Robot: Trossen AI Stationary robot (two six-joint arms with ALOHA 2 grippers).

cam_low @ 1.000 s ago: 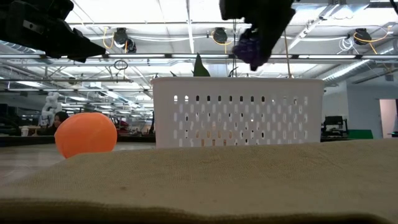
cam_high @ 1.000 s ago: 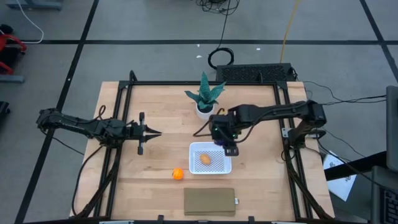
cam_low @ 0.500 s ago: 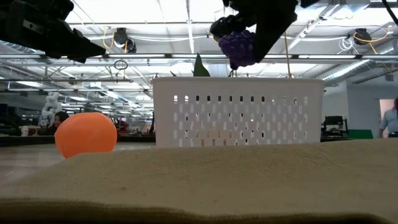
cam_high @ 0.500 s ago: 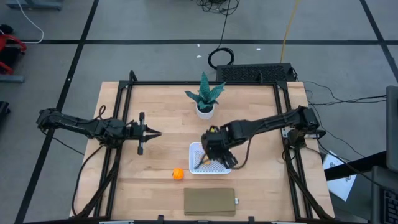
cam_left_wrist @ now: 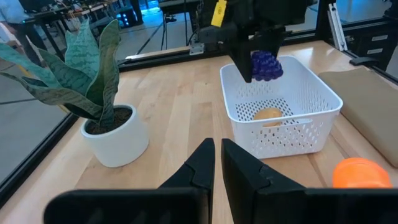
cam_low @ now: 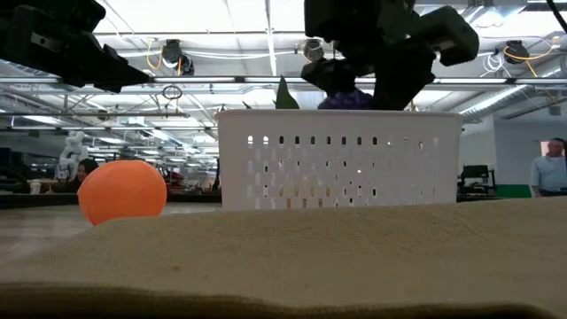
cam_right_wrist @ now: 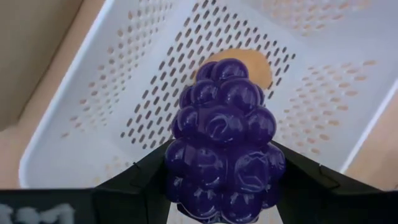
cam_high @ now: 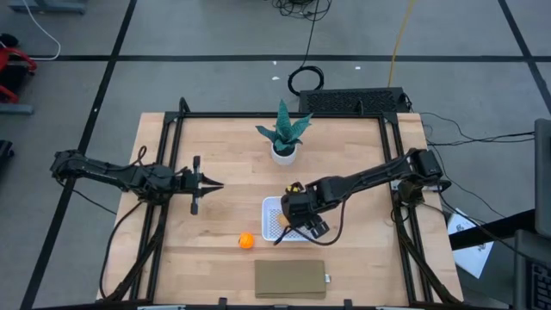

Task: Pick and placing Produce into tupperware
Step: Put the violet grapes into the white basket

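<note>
Nearest the front edge of the tabletop (cam_high: 215, 172) lay a flat tan pad (cam_high: 290, 279), and just beyond it the orange ball (cam_high: 246, 241) sat on the bare wood beside the white perforated basket (cam_left_wrist: 314, 87), not yet collected. Inside the basket the tan-yellow oval (cam_left_wrist: 268, 114) rested on the base, so one of three pieces was placed. Above it the right pincer (cam_right_wrist: 221, 180) was clamped on the purple grape cluster (cam_right_wrist: 222, 137), held over the basket at about rim height and not released; that drop and the ball remained to do. Farther off, the left pincer (cam_high: 213, 182) hung closed and empty, with the potted plant (cam_high: 284, 133) at the far side.
</note>
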